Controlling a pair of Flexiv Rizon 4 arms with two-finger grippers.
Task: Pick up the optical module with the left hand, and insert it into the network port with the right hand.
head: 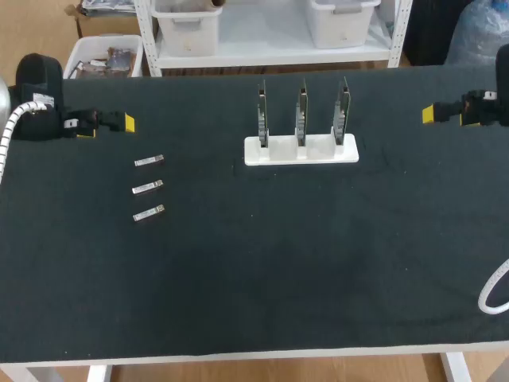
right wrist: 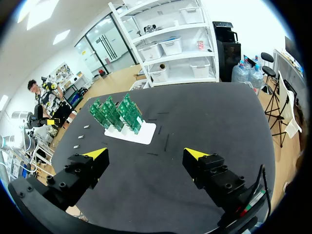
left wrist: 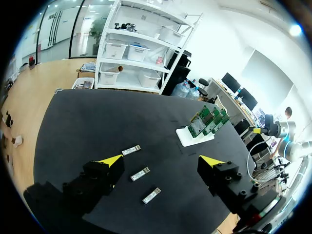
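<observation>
Head view: three optical modules lie in a short column on the left of the dark worktop [head: 278,270], the far module [head: 149,161], the middle module [head: 148,188] and the near module [head: 149,214], all flat, close together and untouched. Right of them, toward the far middle, a white holder [head: 301,151] carries three upright network cards [head: 301,111] whose ports are the target. The left claw [left wrist: 161,160] hangs at the far left, apart from the modules, its yellow-tipped fingers spread wide and holding nothing. The right claw [right wrist: 145,153] waits at the far right, well apart from the holder, likewise spread and empty.

No pickup has yet begun, by the look of it. The risks lie ahead. The modules sit so near one another that a wide-spread claw coming down on one may nudge its neighbour. A small, flat piece may be pinched askew. A skewed grip would probably carry through the hand-over, and a crooked push at a port may tip a card or shift the holder.
</observation>
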